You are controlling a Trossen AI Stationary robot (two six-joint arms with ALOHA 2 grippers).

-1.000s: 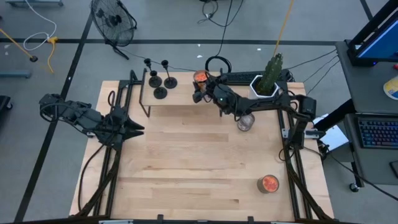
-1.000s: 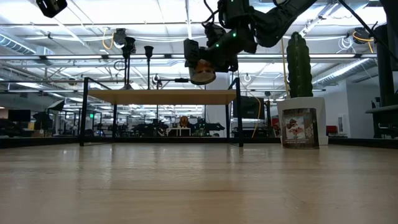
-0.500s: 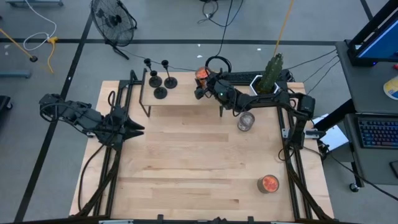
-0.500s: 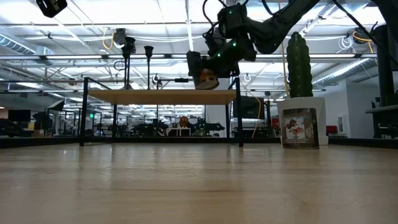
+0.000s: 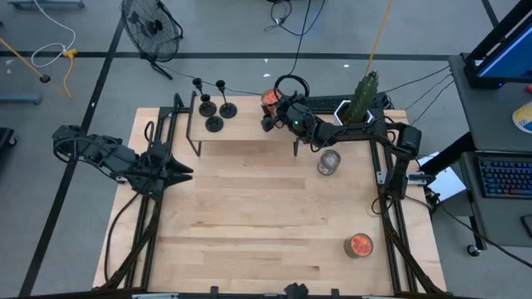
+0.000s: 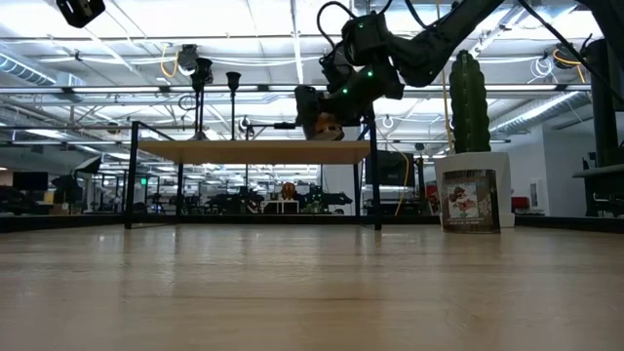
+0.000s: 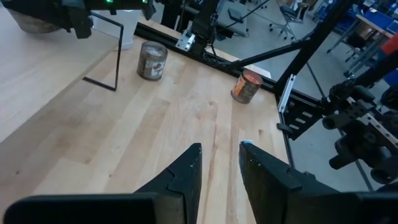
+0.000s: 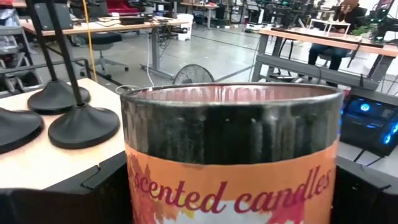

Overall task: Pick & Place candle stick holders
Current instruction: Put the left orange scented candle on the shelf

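The right gripper (image 5: 270,113) clasps a scented candle jar (image 5: 268,100) with fingers wide around its body, carrying it low over the raised shelf (image 5: 249,131), probably to set it down. The three candle stick holders (image 5: 214,106) stand clustered at the shelf's far end (close together). The left gripper (image 5: 179,169) waits aside, fingers slightly parted, empty.

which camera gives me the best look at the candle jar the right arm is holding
The right wrist view: the candle jar fills the picture, its orange "scented candles" label readable. The high view shows only its orange top at the right gripper, over the raised shelf. The low view shows it small and half hidden. The left wrist view misses it.
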